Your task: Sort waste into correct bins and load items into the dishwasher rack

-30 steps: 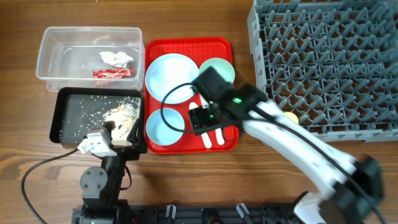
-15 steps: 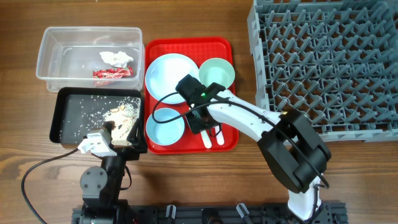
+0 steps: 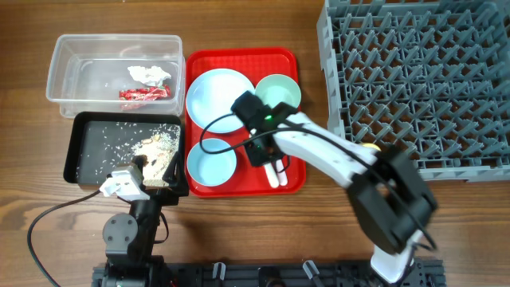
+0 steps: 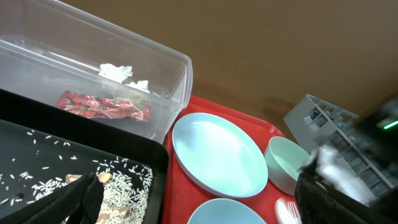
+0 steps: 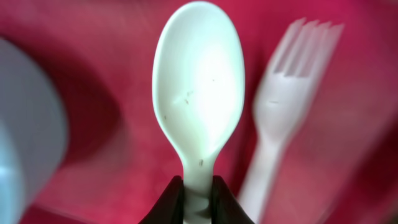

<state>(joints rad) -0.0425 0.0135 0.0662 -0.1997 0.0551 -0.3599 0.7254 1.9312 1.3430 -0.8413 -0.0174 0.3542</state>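
My right gripper (image 5: 198, 186) is shut on the neck of the white spoon (image 5: 198, 93), just above the red tray (image 3: 239, 57). The white fork (image 5: 283, 106) lies beside it on the right. In the overhead view that gripper (image 3: 263, 151) is right over the utensils. The pale blue plate (image 3: 219, 94) and green bowl (image 3: 280, 89) sit further back on the tray. My left gripper (image 3: 131, 179) hangs open over the black tray (image 3: 88, 151), which holds rice scraps (image 3: 155, 147). The clear tub (image 3: 64, 56) holds the wrapper (image 3: 145, 93) and tissue (image 3: 150, 74).
The grey dishwasher rack (image 3: 414, 80) fills the right side of the table. A yellow-green cup (image 3: 373, 149) shows at its front edge, partly behind my right arm. The left arm's cable curls over the table at the lower left.
My right gripper has closed on the spoon's neck. Its arm has come down over the tray's right side. The left arm has not moved.
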